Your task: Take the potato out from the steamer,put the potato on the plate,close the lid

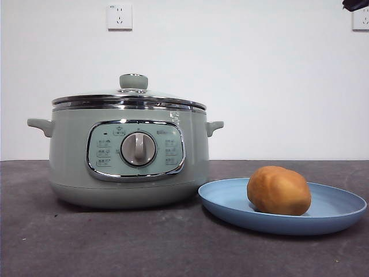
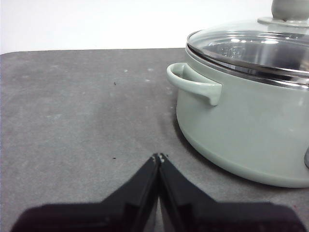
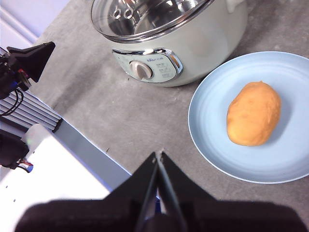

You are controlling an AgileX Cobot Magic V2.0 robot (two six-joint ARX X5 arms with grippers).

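The sage-green steamer (image 1: pixel 130 153) stands on the dark table with its glass lid (image 1: pixel 131 98) closed on it. The golden-brown potato (image 1: pixel 279 190) lies on the light-blue plate (image 1: pixel 337 210) to the right of the pot. My left gripper (image 2: pixel 159 157) is shut and empty, low over the table beside the steamer's side handle (image 2: pixel 193 87). My right gripper (image 3: pixel 159 154) is shut and empty, high above the table edge, with the plate (image 3: pixel 217 92), the potato (image 3: pixel 254 113) and the steamer (image 3: pixel 193 53) below it. It shows as a black tip (image 1: pixel 356 4) in the front view.
Bare dark grey tabletop (image 1: pixel 115 242) lies in front of the pot and plate. A white wall with sockets (image 1: pixel 119 17) is behind. The right wrist view shows the table's front edge, a white base (image 3: pixel 53 179) and camera gear (image 3: pixel 24 63).
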